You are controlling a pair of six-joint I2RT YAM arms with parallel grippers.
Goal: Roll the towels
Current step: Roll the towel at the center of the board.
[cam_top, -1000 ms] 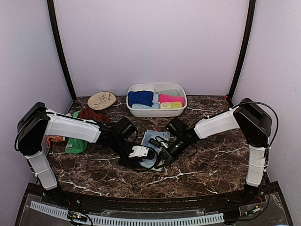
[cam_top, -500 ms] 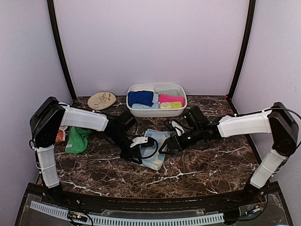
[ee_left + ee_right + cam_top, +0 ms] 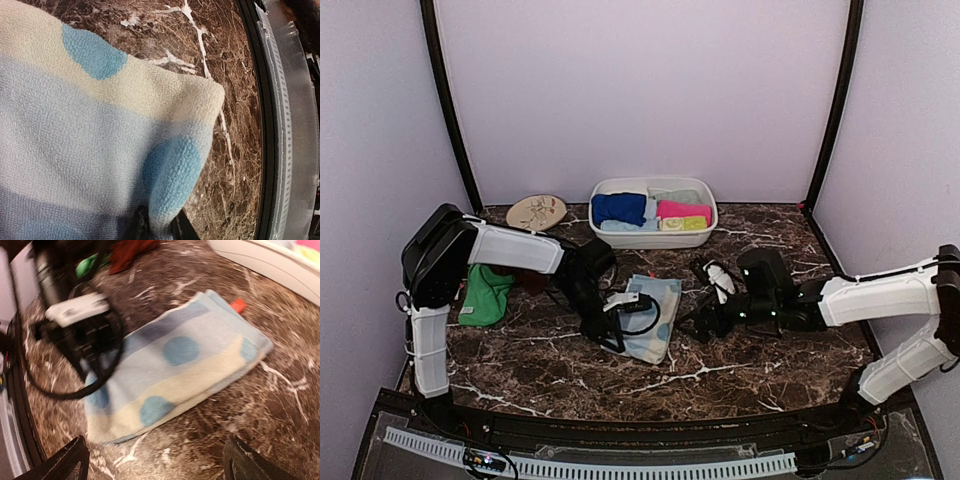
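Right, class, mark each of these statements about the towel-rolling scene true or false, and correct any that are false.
1. The dotted towel lies on the table, outside the white tub. True.
2. The right gripper is clamped on the dotted towel. False: its fingers stand open, clear of the cloth.
3. The tub holds a blue towel and a pink towel. True.
4. A towel lies on the leaf-pattern plate. False: the plate is bare.
5. The left gripper pinches the dotted towel's edge. True.
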